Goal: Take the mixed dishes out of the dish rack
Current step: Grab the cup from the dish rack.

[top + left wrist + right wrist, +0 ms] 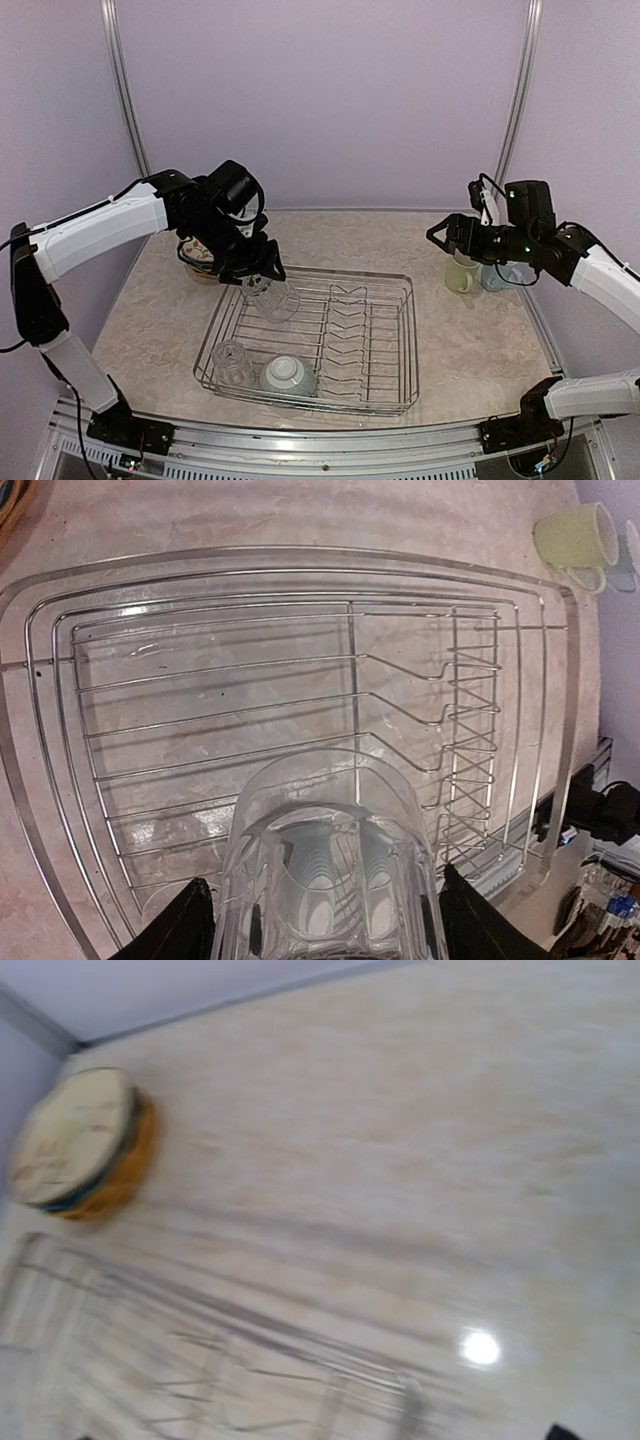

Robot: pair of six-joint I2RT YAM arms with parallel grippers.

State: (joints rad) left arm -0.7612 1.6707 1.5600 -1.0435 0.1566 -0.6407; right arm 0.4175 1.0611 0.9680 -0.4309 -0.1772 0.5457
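1. The left fingers (185, 925) stand partly apart, one pressed to each side of a clear glass (330, 870), which fills the gap between them.
2. That glass is tilted and held over the far-left part of the wire rack (545, 680).
3. The right fingers (445, 222) are spread wide with nothing between them. They hover above the table (470, 350), near the green mug (461, 272) and the blue mug (492, 277), which stand right of the rack.
4. In the rack's near-left corner a second glass (232, 362) and a pale bowl (287, 375) sit side by side.
5. A stack of plates (85, 1145) sits on the table beyond the rack's far-left corner.
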